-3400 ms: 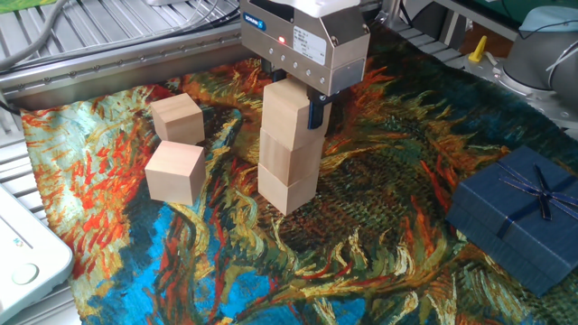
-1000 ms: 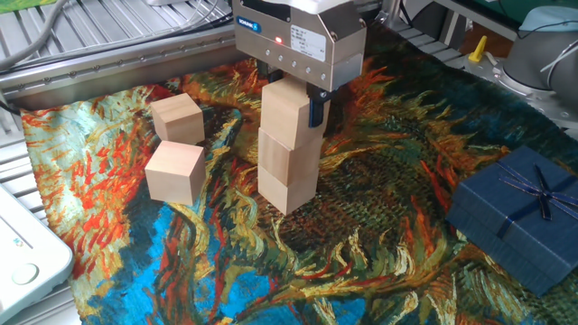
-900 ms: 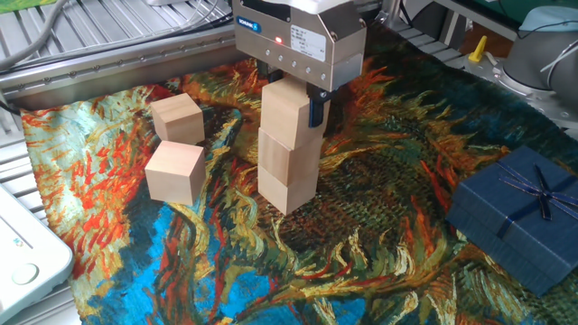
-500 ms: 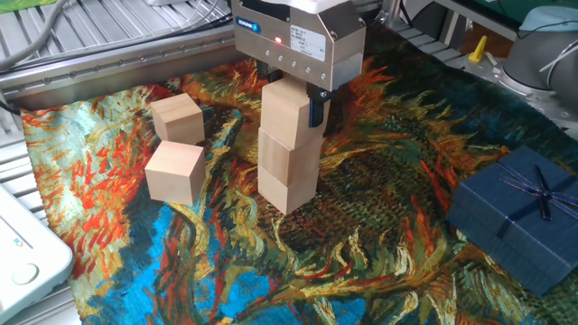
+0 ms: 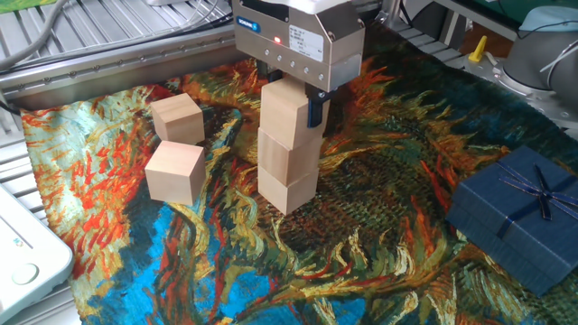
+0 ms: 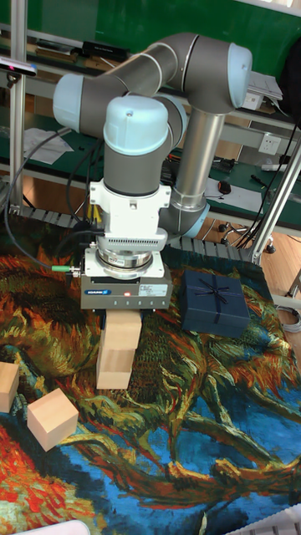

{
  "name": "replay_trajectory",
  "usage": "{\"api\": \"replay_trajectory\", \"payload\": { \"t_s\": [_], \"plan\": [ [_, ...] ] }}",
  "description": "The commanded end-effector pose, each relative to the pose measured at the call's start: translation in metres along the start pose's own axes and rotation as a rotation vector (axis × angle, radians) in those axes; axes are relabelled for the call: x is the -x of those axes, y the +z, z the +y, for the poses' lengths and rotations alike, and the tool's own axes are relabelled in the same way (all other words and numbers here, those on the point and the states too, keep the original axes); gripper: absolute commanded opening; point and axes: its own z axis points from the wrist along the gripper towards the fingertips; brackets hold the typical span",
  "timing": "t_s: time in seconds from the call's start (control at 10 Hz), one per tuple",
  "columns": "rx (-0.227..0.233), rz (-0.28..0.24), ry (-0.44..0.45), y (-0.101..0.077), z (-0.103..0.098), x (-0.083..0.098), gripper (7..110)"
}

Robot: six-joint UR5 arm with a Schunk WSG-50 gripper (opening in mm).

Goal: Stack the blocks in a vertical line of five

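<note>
Three pale wooden blocks stand stacked on the painted cloth: bottom block, middle block, top block. My gripper comes straight down over the stack, and its dark finger lies against the top block's right side, so it looks shut on that block. In the tall fixed view the gripper sits directly on the stack, with its fingers hidden. Two loose blocks lie to the left, one farther back and one nearer, well apart from the stack.
A dark blue ribboned gift box sits at the right on the cloth. A white device lies off the cloth at the front left. Metal rails run behind the cloth.
Since 3.4 s ago the gripper has shifted slightly left with the top block. Nothing has visibly moved over the last second.
</note>
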Motion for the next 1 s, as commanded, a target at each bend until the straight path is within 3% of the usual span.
{"api": "replay_trajectory", "payload": {
  "t_s": [0.0,0.9],
  "plan": [
    [-0.019,-0.019,0.023,-0.002,-0.003,0.006,88],
    [0.027,0.005,0.021,0.001,0.010,0.001,88]
  ]
}}
